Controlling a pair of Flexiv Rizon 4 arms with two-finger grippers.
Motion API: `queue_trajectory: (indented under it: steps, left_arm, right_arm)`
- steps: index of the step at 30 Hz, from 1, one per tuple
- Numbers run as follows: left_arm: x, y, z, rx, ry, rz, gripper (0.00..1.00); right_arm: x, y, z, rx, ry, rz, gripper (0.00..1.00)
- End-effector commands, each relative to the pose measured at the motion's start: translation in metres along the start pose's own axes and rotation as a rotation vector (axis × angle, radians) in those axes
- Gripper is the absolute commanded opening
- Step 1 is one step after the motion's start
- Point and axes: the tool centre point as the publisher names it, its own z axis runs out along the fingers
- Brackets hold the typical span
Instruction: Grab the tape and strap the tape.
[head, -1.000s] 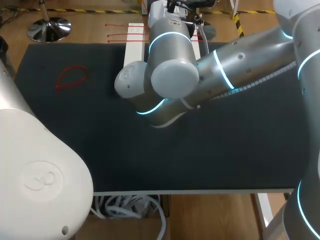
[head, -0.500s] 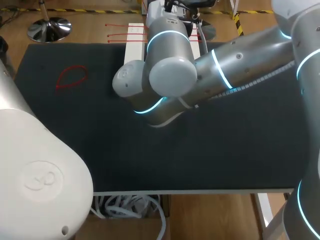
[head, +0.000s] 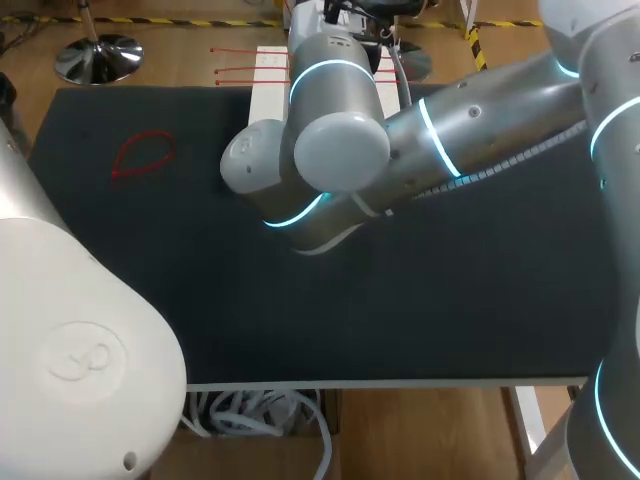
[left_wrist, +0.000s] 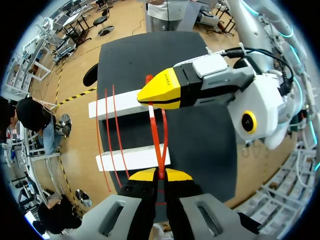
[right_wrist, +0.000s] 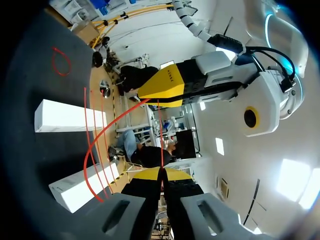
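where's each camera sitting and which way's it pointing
Head: above, behind, looking down on the black table mat; left arm, right arm show.
Left wrist: looks along the left pincer, shut on a thin red plastic tie, toward the right pincer.
Right wrist: looks along the right pincer at the left.
Wrist views share that tie.

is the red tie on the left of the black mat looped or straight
Looped: the thin red plastic tie lies on the black mat as a closed teardrop ring.
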Motion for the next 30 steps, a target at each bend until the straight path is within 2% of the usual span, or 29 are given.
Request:
queue_trajectory:
  steps: [1, 16, 30]
  left_arm:
    - [-0.0003, -0.0009, -0.0011, -0.004, 0.003, -0.002, 0.0]
    - [-0.0003, -0.0009, -0.0011, -0.004, 0.003, -0.002, 0.0]
    - [-0.0003, -0.0009, -0.0011, -0.004, 0.003, -0.002, 0.0]
  right_arm:
    - [-0.0024, 0.0027, 0.0, 0.003, 0.008, -0.002, 0.0]
    - [-0.0022, 0.0056, -0.0012, 0.002, 0.007, -0.003, 0.0]
    - [-0.0071, -0.0011, -0.0039, 0.015, -0.002, -0.007, 0.0]
